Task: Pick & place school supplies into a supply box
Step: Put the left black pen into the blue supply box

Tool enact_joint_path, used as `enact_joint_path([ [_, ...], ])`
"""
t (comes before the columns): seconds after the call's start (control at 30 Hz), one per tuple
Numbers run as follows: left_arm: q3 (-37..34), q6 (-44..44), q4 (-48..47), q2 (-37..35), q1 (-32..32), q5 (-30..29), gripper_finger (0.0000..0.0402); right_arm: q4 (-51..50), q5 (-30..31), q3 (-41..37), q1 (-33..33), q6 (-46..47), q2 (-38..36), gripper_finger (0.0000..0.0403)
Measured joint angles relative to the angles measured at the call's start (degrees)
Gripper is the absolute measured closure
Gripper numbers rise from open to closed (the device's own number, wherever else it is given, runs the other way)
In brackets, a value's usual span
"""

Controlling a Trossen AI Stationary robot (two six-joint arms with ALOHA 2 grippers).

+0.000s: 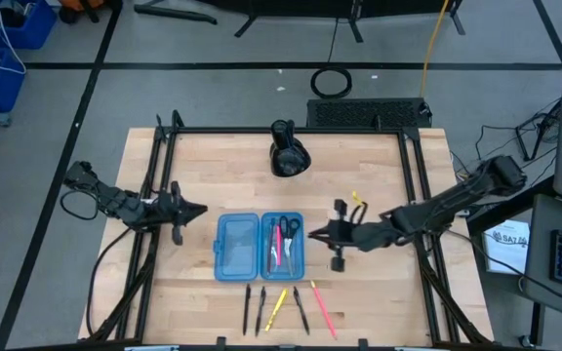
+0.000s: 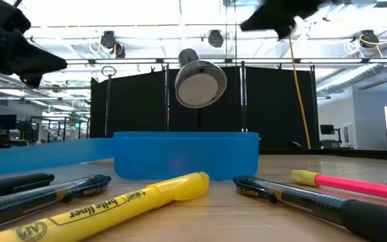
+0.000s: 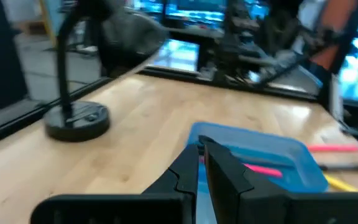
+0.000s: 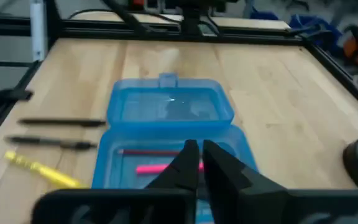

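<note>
The translucent blue supply box [image 1: 259,246] lies open in the middle of the table, its two halves side by side. Its right half [image 1: 283,244] holds a pink pen [image 4: 157,168], a red pen and small scissors. Two black pens [image 1: 253,308], a yellow highlighter [image 1: 277,307], another black pen [image 1: 301,310] and a pink pen [image 1: 325,310] lie flat on the table near the box's front. My left gripper [image 1: 201,210] hovers shut, left of the box. My right gripper [image 4: 199,148] hangs shut just right of the box, holding nothing.
A black desk lamp [image 1: 288,156] stands on the far middle of the table, behind the box. Black frame rails [image 1: 154,195] run along the table's left and right edges. Bare wood lies to both sides of the pens near the front edge.
</note>
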Motion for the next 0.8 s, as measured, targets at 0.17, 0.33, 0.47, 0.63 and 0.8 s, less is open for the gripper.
enact_joint_path([
  [0.17, 0.0, -4.09, -0.25, 1.39, 0.0, -0.62, 0.0369, 21.85, -4.34, -16.69, -0.02, -1.75, -4.58, 0.0398],
  [0.33, 0.0, -5.94, 0.96, 3.91, -0.07, 5.77, 0.0369, 40.18, -4.25, -29.78, -0.01, -1.07, -5.94, 0.0401],
  [0.47, 0.0, -10.99, 4.22, 8.24, -0.22, 8.24, 0.0369, 48.97, -3.97, -36.56, -0.27, -4.78, -5.87, 0.0402],
  [0.63, 0.0, -16.95, 13.89, 18.41, -1.86, 5.49, 0.0369, 51.62, -4.2, -41.36, -0.31, -7.15, -5.89, 0.0402],
  [0.8, 4.48, -19.02, 23.52, 32.42, -4.6, 0.79, 0.0369, 52.77, -4.3, -44.54, -0.29, -7.34, -5.85, 0.0402],
])
